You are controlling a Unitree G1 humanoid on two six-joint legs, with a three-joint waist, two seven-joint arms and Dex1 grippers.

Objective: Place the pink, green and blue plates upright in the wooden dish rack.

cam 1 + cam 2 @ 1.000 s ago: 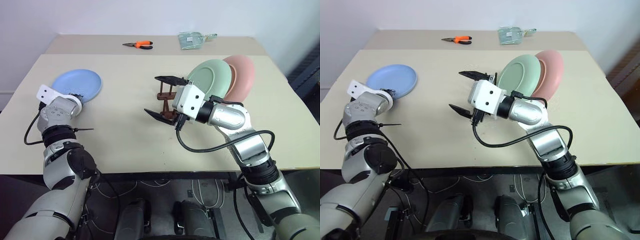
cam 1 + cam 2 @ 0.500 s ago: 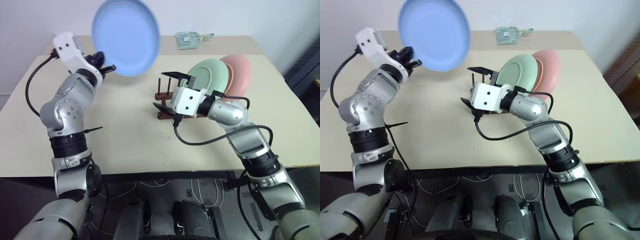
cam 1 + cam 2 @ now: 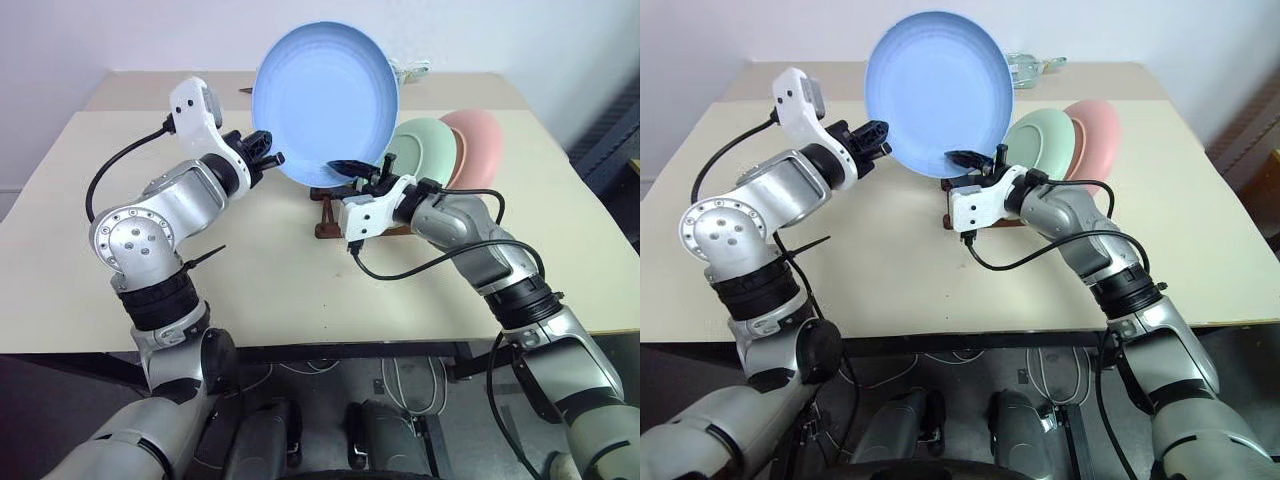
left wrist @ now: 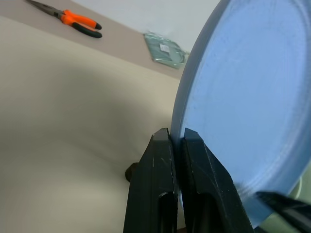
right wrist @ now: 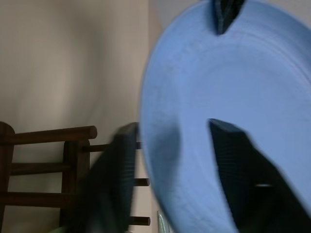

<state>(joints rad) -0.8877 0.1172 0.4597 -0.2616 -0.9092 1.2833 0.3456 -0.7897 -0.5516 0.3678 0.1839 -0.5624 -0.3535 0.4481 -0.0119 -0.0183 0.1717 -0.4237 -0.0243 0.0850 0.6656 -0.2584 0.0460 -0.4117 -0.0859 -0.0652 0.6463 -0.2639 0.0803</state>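
My left gripper [image 3: 266, 157] is shut on the left rim of the light blue plate [image 3: 325, 100] and holds it upright in the air above the wooden dish rack [image 3: 325, 215]. Its fingers [image 4: 163, 160] pinch the plate's edge [image 4: 233, 97]. My right gripper [image 5: 172, 126] reaches in at the plate's lower rim, open, with one finger on each side of the rim. The mint green plate [image 3: 428, 150] and the salmon pink plate [image 3: 482, 140] stand upright in the rack, just right of the blue one.
Orange-handled pliers [image 4: 77, 20] and a clear plastic bag [image 4: 165, 48] lie on the far table behind. The rack's pegs and rails [image 5: 43, 136] sit close under the right gripper. Bare tabletop [image 3: 260, 280] stretches toward the near edge.
The left gripper lifted the blue plate off the table at the left and swung it up and right, over the rack. The right gripper moved to the plate's lower rim and its jaws narrowed.
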